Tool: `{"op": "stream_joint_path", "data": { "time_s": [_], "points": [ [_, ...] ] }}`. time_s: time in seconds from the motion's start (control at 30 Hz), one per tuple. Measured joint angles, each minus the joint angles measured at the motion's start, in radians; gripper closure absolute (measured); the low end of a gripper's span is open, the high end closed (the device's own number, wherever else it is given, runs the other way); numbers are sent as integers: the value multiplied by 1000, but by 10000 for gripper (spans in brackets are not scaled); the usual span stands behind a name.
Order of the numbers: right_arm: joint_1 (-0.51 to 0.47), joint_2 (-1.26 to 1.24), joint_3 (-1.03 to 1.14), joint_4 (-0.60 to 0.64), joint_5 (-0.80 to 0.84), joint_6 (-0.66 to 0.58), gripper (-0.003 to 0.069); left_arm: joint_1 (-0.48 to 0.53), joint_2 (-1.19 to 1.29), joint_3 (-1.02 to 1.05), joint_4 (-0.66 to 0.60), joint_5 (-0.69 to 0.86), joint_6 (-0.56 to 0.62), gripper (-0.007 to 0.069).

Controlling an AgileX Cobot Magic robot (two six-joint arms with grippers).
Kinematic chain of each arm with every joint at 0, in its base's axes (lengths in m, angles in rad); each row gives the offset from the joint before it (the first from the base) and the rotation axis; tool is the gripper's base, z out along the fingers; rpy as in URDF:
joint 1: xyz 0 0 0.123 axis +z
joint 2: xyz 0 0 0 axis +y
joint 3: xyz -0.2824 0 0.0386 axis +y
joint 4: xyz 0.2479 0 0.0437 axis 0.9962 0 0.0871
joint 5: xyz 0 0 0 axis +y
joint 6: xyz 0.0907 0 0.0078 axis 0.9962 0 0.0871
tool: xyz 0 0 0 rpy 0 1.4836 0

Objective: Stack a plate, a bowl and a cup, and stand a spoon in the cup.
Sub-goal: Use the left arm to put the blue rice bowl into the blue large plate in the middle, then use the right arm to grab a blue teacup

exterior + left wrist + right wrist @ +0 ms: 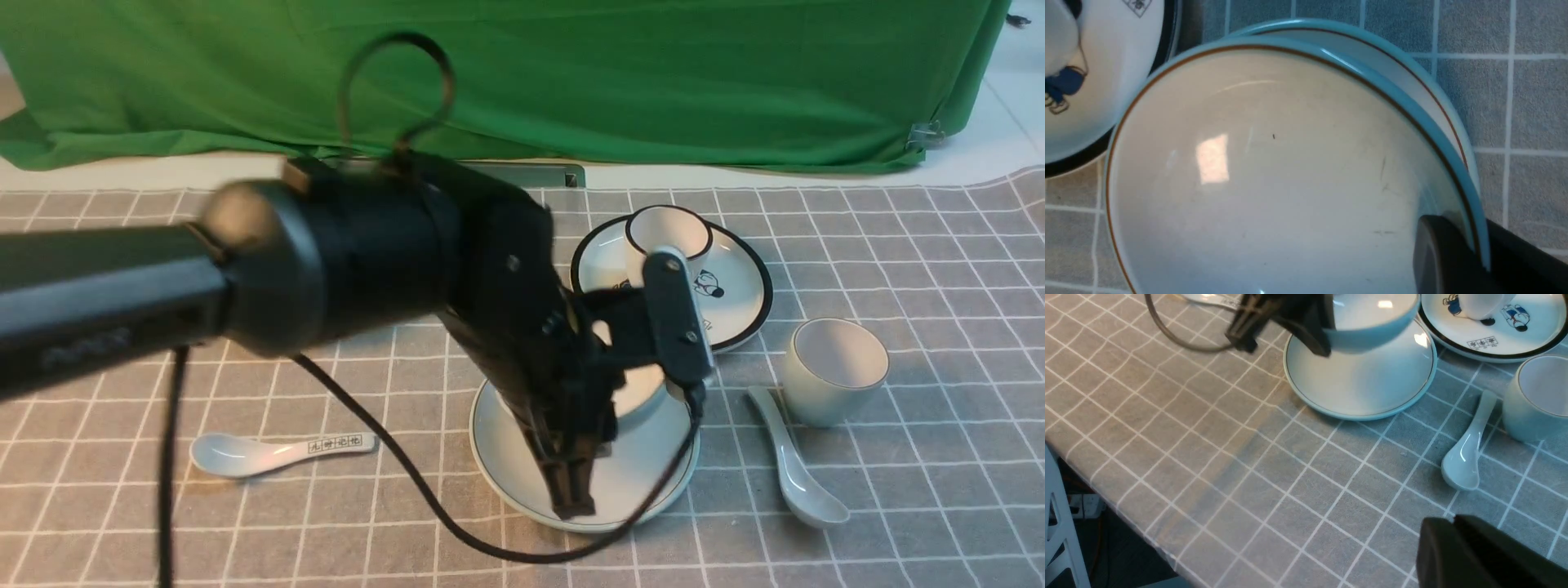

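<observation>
Boxed black characters, too small to read, on the white ceramic spoon's [277, 452] handle and the black-rimmed cartoon plate [1539, 332].

Staged robot test lab: green cloth backdrop [653, 82], checked tablecloth [939, 490] over table, black robot arm [106, 286].

I see grey checked table [939, 269]: plate [645, 474] near the middle, black-rimmed plate [739, 306] behind it toward far edge, cup [833, 371] and spoon [796, 469] toward right edge, lettered spoon [269, 452] toward left edge.
</observation>
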Motion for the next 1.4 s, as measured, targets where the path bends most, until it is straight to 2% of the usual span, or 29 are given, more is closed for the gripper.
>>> {"op": "stream_joint_path", "data": {
  "time_s": [0.2, 0.4, 0.57, 0.67, 0.7, 0.73, 0.77, 0.83, 0.9, 1.0, 1.07, 1.17, 1.23, 1.33, 1.37, 1.4],
  "points": [
    [0, 0, 0, 0, 8, 0, 589, -4, 53, 0, 54, -20, -33, 599],
    [0, 0, 0, 0, 15, 0, 584, -4, 65, 0, 54, -22, -37, 598],
    [0, 2, 0, 0, 15, 45, 515, -4, 65, 0, 54, -21, -2, 558],
    [0, 23, 0, 0, 15, 67, 358, -4, 65, 0, 54, -21, 15, 438],
    [0, 34, 0, -1, 15, 67, 321, -4, 65, 0, 54, -21, 16, 407],
    [0, 36, 0, -1, 15, 67, 321, -4, 65, 0, 54, -21, 16, 400],
    [0, 59, 0, -1, 15, 68, 279, -4, 65, 0, 54, -21, 11, 334],
    [0, 107, -4, -1, 15, 68, 263, -4, 58, 0, 54, -14, -20, 258],
    [0, 131, -6, -1, 15, 68, 265, -4, 49, 0, 54, -9, -46, 225],
    [0, 239, -27, -14, 5, 68, 280, -4, -5, 0, 54, 4, -132, 155],
    [0, 359, -66, -60, -19, 68, 288, -4, -95, 0, 54, 23, -239, 122],
    [0, 505, -130, -135, -43, 68, 292, -4, -225, 7, 54, 51, -378, 165],
    [0, 612, -186, -186, -47, 68, 292, -4, -315, 26, 47, 53, -454, 246],
    [-6, 745, -267, -214, -47, 60, 292, -4, -479, 85, 22, 40, -521, 394],
    [-16, 838, -322, -220, -47, 49, 292, -4, -555, 120, -2, 29, -536, 487],
    [-26, 895, -356, -221, -47, 39, 292, -4, -627, 158, -28, 16, -542, 539]
  ]
}}
